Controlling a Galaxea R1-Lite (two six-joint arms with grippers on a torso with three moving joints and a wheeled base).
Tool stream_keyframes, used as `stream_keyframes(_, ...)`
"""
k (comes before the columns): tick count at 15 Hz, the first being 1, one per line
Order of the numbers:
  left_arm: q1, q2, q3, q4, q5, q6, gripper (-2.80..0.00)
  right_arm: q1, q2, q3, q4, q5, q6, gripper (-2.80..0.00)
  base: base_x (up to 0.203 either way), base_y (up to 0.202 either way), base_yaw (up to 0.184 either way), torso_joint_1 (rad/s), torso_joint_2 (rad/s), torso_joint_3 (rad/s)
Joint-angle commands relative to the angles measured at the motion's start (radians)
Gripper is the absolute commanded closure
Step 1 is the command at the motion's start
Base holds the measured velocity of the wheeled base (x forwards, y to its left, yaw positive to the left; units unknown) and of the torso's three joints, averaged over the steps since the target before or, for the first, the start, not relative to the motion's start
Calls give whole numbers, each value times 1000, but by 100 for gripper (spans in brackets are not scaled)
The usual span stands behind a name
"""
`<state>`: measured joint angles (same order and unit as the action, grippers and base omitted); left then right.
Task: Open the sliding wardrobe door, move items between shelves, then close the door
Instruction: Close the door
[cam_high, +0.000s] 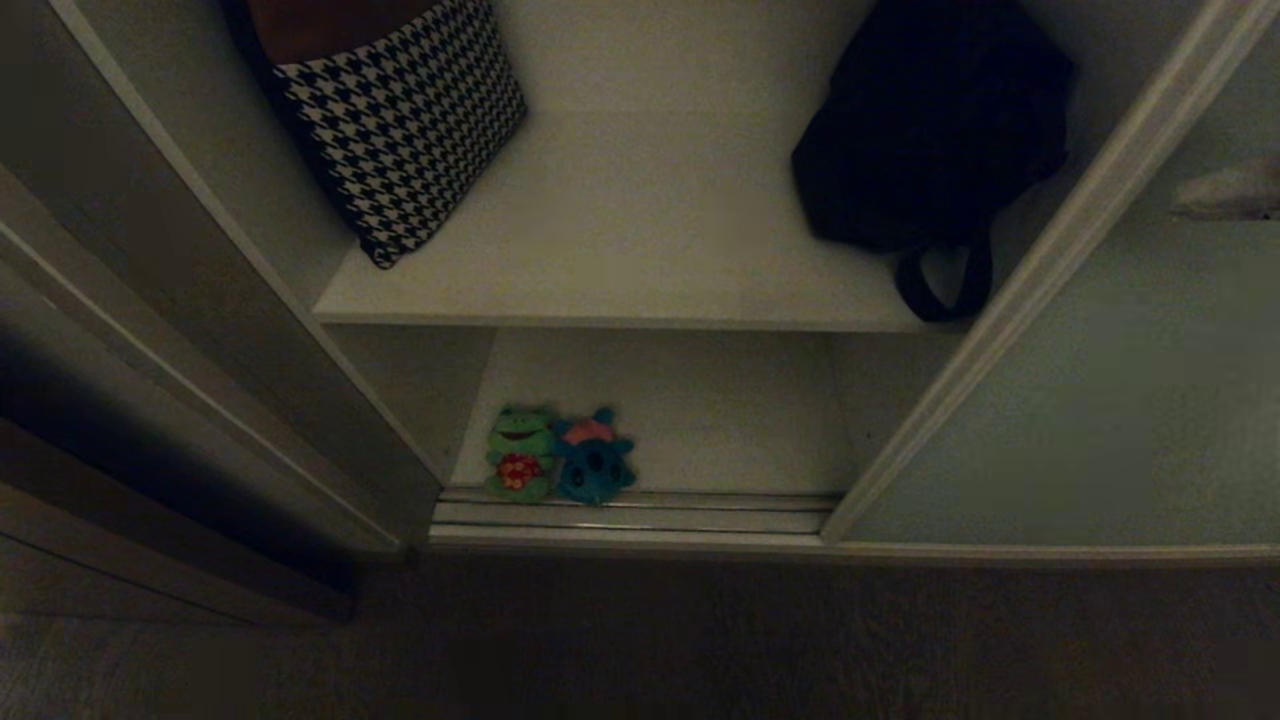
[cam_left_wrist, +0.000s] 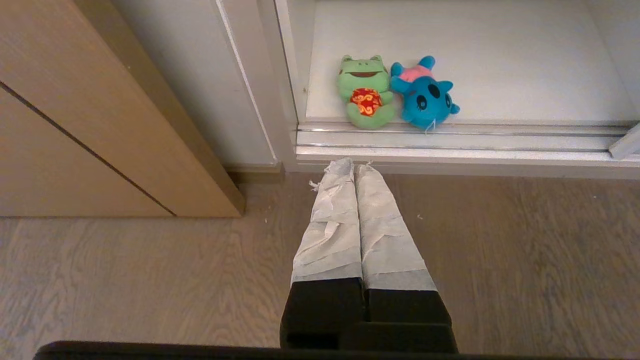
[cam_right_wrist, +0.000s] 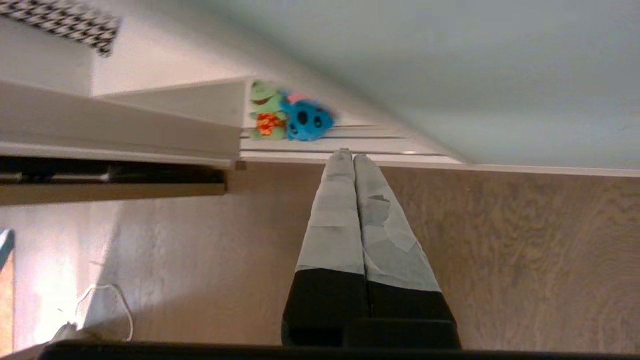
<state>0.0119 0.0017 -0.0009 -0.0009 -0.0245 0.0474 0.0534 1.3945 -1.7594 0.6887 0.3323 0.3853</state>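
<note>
two soft plush toys (cam_high: 558, 466) sit on smooth white shelf (cam_high: 700, 420).

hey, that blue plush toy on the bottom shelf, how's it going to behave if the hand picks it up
The blue plush toy looks stuffed and soft, so it will probably squash and feel light. Its fuzzy fabric should grip well, not slip. It touches the green frog plush, so that one may get nudged.

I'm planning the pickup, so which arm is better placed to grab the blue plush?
Probably the left. Its gripper, shut, points almost straight at the blue plush across the door track. The right gripper, also shut, views it at a slant beside the door.
</note>
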Motion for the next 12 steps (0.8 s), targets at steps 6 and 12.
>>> stream_keyframes(6,0,1,-1,-1,0,0,0,-1,67,-48,5,-21,3,0,0,0,0,0,0,0)
stream_keyframes(12,0,1,-1,-1,0,0,0,106,75,-66,4,-59,1,0,0,0,0,0,0,0)
